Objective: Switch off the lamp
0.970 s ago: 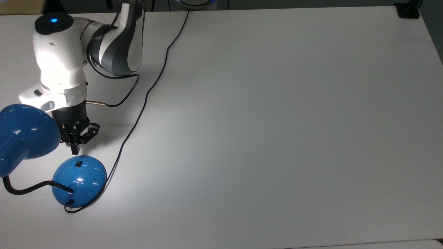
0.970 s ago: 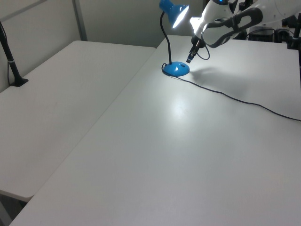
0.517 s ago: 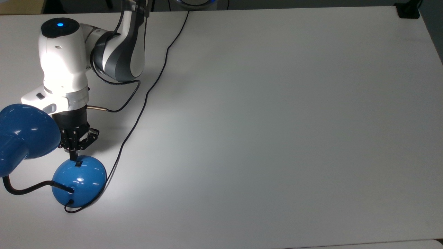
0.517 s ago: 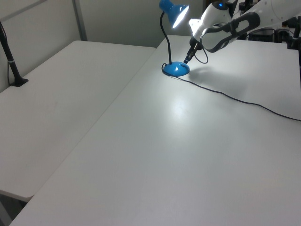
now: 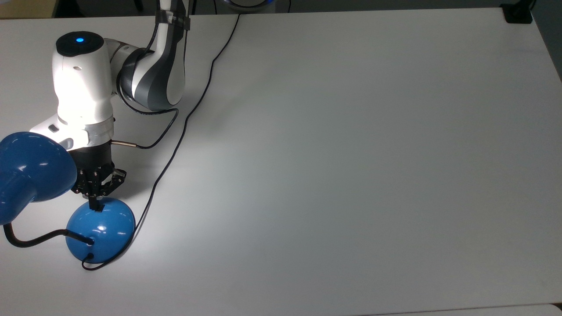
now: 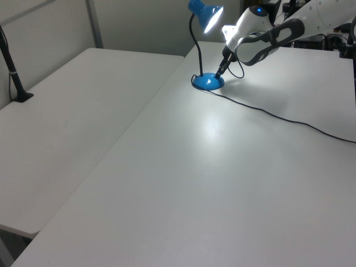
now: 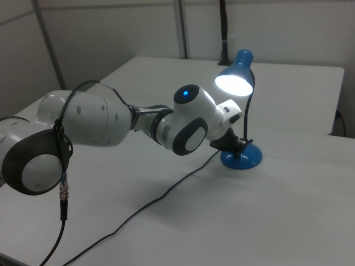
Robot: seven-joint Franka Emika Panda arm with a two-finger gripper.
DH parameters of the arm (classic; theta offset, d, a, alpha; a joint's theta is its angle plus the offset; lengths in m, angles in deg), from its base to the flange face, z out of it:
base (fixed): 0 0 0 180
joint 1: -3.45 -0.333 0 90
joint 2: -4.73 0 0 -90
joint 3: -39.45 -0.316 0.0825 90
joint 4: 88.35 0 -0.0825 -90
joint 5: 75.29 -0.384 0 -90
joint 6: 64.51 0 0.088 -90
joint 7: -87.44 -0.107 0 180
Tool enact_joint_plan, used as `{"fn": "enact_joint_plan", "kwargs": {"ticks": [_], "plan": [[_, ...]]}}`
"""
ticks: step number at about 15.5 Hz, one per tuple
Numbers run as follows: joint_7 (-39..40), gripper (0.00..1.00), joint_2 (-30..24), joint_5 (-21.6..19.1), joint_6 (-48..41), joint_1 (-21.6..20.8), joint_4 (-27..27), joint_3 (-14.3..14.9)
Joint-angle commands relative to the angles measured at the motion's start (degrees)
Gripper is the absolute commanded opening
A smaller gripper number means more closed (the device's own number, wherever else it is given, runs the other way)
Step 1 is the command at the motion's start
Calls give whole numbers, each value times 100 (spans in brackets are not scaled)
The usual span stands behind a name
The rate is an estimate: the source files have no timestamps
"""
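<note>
Pressing on the lit lamp (image 5: 100,229) base's switch (image 5: 99,208), closed empty gripper (image 5: 94,204) fingertips together; no legible writing.

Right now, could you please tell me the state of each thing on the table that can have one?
lamp: lit, its shade glowing, upright on the table.
rocker switch: not yet flipped, since the lamp is lit.
hand: shut, its tip down on the base at the switch.
cord: lying slack across the table.
</note>
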Motion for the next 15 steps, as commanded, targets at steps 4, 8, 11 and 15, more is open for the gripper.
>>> {"fn": "enact_joint_plan", "kwargs": {"ticks": [4, 8, 11, 15], "plan": [[79, 0, 169, 31, 89, -200, -25, 147], [18, 0, -321, -21, 72, -165, 386, 147], [-332, 0, -1252, -109, -216, -209, 1124, 86], [-1561, 0, -2123, -4, -2173, -656, 1215, 76]]}}
